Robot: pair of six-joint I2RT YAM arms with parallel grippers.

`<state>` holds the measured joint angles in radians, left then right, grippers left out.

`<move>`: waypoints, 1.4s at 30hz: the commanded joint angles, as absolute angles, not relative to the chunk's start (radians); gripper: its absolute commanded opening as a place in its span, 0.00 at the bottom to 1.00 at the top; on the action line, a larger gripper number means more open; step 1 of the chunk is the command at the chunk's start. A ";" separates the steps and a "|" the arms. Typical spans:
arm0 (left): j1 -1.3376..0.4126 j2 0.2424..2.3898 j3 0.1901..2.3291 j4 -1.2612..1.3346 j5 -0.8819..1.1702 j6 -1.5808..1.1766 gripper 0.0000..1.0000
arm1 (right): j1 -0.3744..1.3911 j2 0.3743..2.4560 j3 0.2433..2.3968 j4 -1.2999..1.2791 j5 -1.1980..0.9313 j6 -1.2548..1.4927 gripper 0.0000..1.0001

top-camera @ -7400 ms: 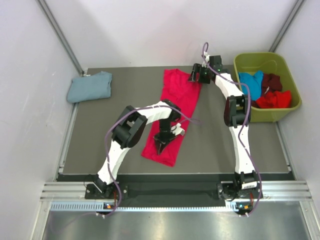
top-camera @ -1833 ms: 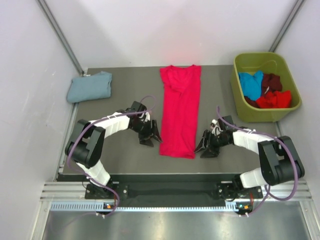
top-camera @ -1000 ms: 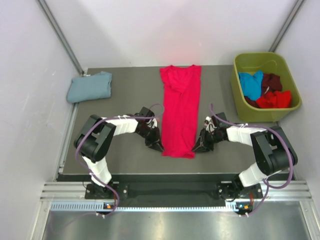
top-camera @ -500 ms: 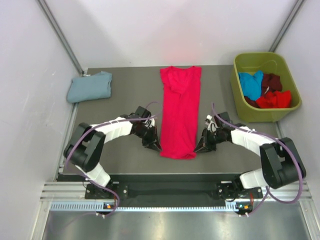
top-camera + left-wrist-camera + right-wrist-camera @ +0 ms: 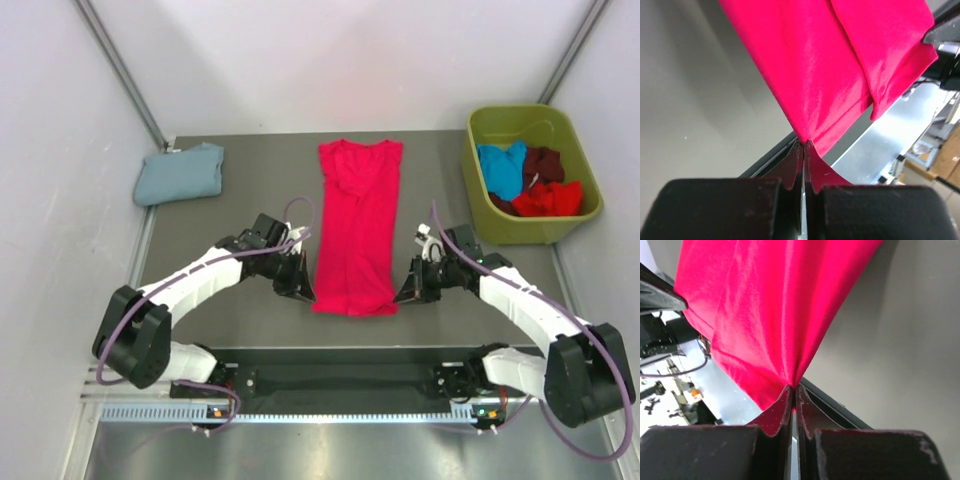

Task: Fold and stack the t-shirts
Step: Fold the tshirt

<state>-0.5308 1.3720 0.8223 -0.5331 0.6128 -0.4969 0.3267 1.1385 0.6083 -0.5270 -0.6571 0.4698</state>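
A crimson-red t-shirt, folded into a long strip, lies down the middle of the table, collar at the far end. My left gripper is shut on its near left corner, and my right gripper is shut on its near right corner. Both wrist views show that end lifted, with cloth hanging from the jaws. A folded blue-grey t-shirt rests at the far left. Blue, maroon and red t-shirts lie in the bin.
The olive-green bin stands at the far right of the dark table. White walls close in both sides. A metal rail runs along the near edge, by the arm bases.
Both grippers have closed in on the near corners of the red t-shirt and taken hold. The near end has lifted and widened slightly, and both arms have stretched out.
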 commanded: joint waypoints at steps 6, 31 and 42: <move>-0.514 1.407 1.050 -0.591 0.597 -0.318 0.00 | 0.318 1.121 0.706 -0.554 -0.667 0.402 0.00; -0.356 2.104 1.817 -0.664 0.601 -0.163 0.00 | 0.129 1.750 1.322 -0.324 -0.687 0.462 0.00; -0.305 2.405 2.200 -0.644 0.618 -0.172 0.00 | 0.138 2.014 1.560 -0.304 -0.640 0.427 0.00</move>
